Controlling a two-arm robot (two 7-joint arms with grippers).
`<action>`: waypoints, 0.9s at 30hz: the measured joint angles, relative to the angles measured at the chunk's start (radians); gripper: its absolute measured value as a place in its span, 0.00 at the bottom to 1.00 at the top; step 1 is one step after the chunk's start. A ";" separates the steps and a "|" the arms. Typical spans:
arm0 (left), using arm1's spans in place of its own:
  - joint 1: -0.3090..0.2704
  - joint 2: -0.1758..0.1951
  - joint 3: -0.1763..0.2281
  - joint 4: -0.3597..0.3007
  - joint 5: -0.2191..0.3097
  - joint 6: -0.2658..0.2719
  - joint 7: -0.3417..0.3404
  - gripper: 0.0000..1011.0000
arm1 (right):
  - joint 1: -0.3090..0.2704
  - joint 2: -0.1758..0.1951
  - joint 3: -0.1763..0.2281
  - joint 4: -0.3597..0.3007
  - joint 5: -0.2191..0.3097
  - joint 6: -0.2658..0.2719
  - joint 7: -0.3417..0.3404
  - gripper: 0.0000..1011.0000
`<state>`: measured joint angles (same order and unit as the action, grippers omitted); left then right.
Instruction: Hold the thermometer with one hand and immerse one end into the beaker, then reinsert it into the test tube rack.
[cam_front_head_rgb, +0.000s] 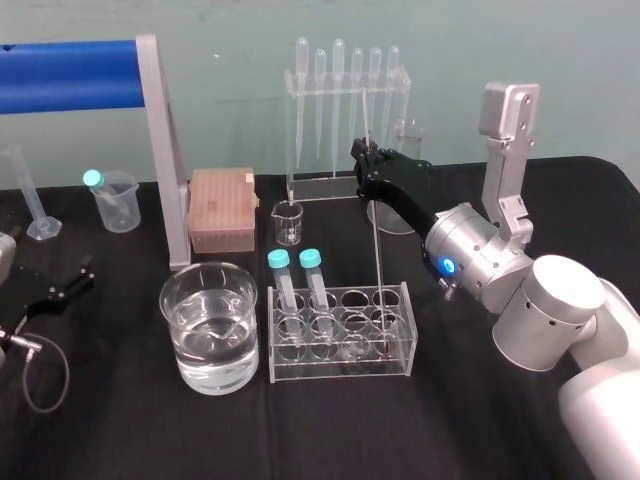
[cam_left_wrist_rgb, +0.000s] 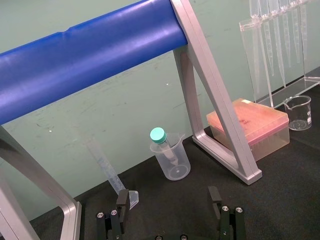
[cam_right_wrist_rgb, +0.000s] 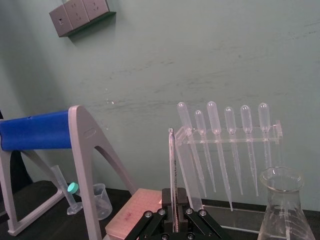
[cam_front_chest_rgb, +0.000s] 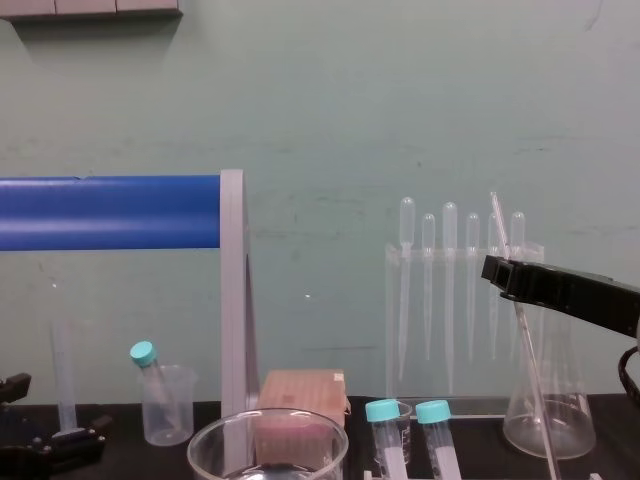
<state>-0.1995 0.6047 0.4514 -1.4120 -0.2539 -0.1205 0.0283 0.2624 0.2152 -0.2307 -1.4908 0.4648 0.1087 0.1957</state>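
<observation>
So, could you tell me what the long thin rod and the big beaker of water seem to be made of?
The long thin clear rod in the right gripper looks like glass: transparent, rigid, faintly marked. The large wide clear beaker looks like glossy glass, thick-rimmed, though clear plastic is possible. The left gripper sits parked far left.

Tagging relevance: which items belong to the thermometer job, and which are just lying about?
In use: long thin glass thermometer; black right end effector gripping it; large water-filled glass beaker; low clear acrylic test tube rack.
Lying about: clear pipette stand; pink tip box; small glass beaker; conical glass flask; clear plastic cup; parked left end effector.
</observation>
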 joint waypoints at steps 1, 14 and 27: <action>0.000 0.000 0.000 0.000 0.000 0.000 0.000 1.00 | 0.000 0.000 0.000 0.000 0.000 0.000 0.000 0.06; 0.000 0.000 0.000 0.000 0.000 0.000 0.000 1.00 | -0.006 -0.005 0.021 -0.012 0.044 -0.051 0.043 0.06; 0.000 0.000 0.000 0.000 0.000 0.000 0.000 1.00 | -0.011 0.014 0.045 -0.077 0.100 -0.130 0.090 0.06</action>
<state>-0.1995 0.6047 0.4514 -1.4120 -0.2539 -0.1205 0.0283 0.2510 0.2295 -0.1852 -1.5681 0.5648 -0.0209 0.2856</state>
